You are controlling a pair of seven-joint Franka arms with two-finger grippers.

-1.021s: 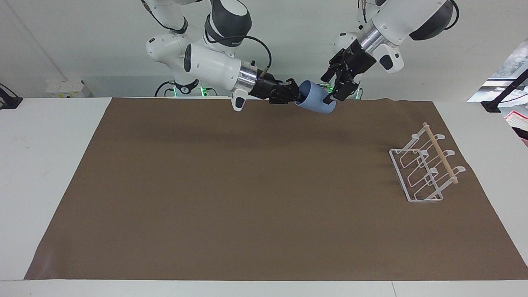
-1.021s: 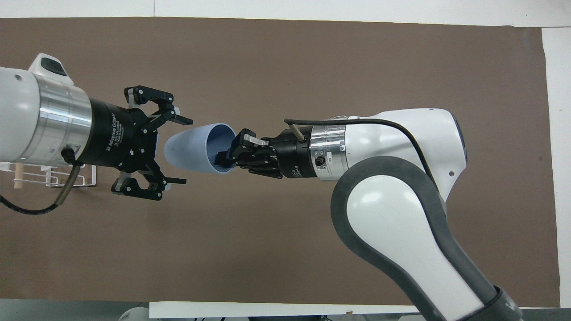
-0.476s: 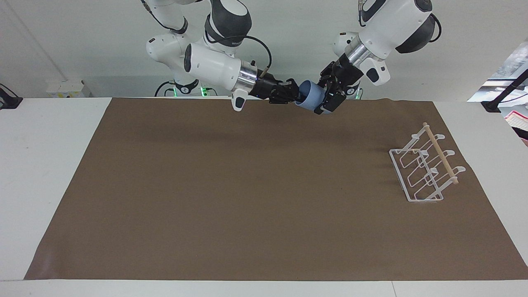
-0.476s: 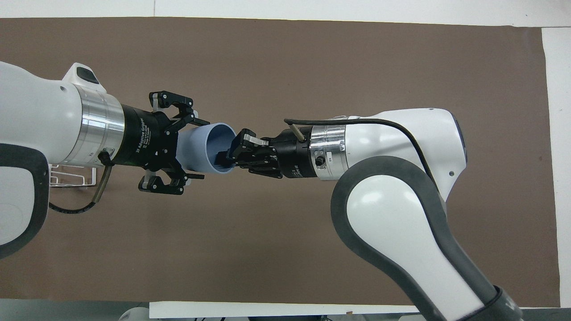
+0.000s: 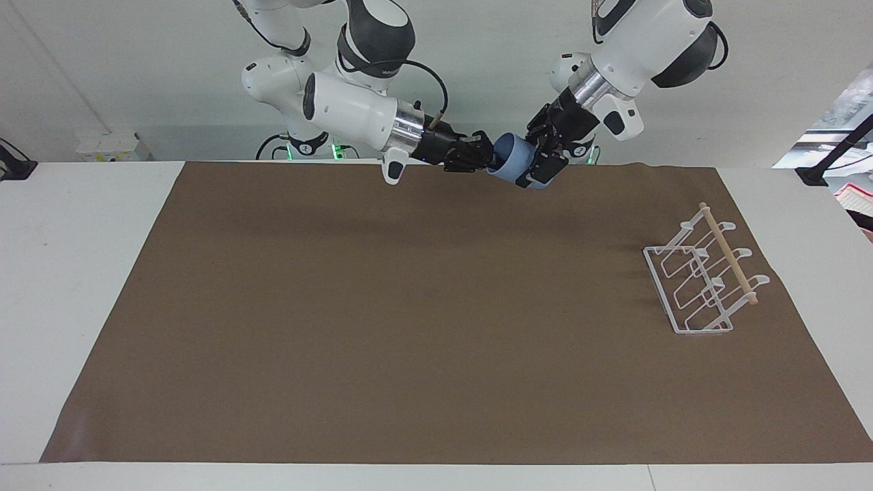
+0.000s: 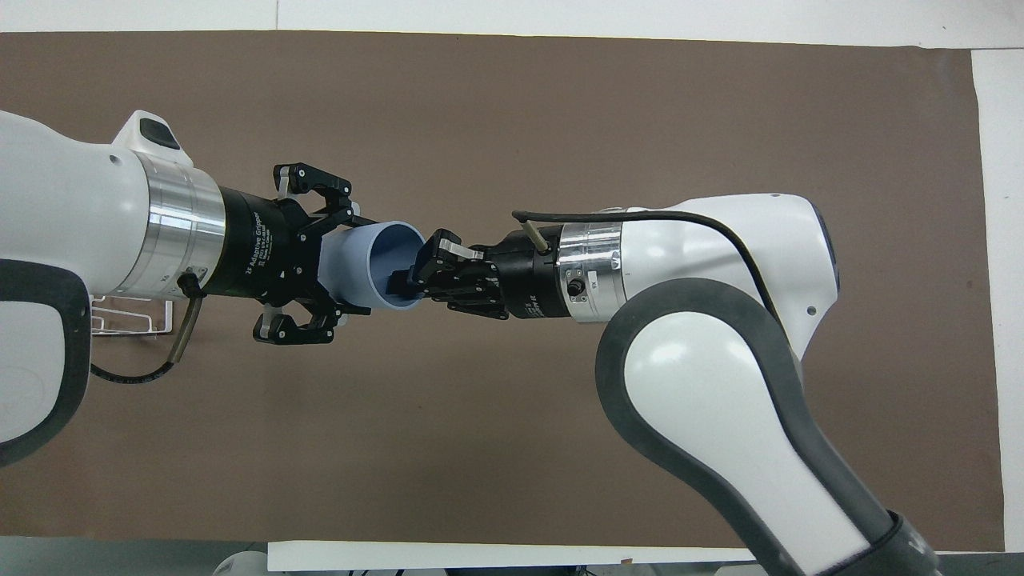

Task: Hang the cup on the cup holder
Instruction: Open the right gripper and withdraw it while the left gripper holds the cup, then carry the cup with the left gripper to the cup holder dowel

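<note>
The light-blue cup (image 5: 513,162) hangs on its side in the air over the brown mat's edge nearest the robots, and it also shows in the overhead view (image 6: 364,268). My right gripper (image 5: 492,160) (image 6: 404,280) is shut on the cup's rim, with one finger inside the mouth. My left gripper (image 5: 535,167) (image 6: 352,266) straddles the cup's base end, and its fingers lie against the cup's two sides. The white wire cup holder (image 5: 702,279) with its wooden dowel stands on the mat toward the left arm's end. In the overhead view the cup holder (image 6: 128,314) is mostly hidden under the left arm.
A brown mat (image 5: 409,307) covers most of the white table (image 5: 68,273). Dark and red items (image 5: 856,198) lie at the table's edge past the left arm's end.
My left gripper has moved onto the cup's base end, and its fingers have narrowed from wide open to lie against the cup. The right gripper and the cup have stayed in place.
</note>
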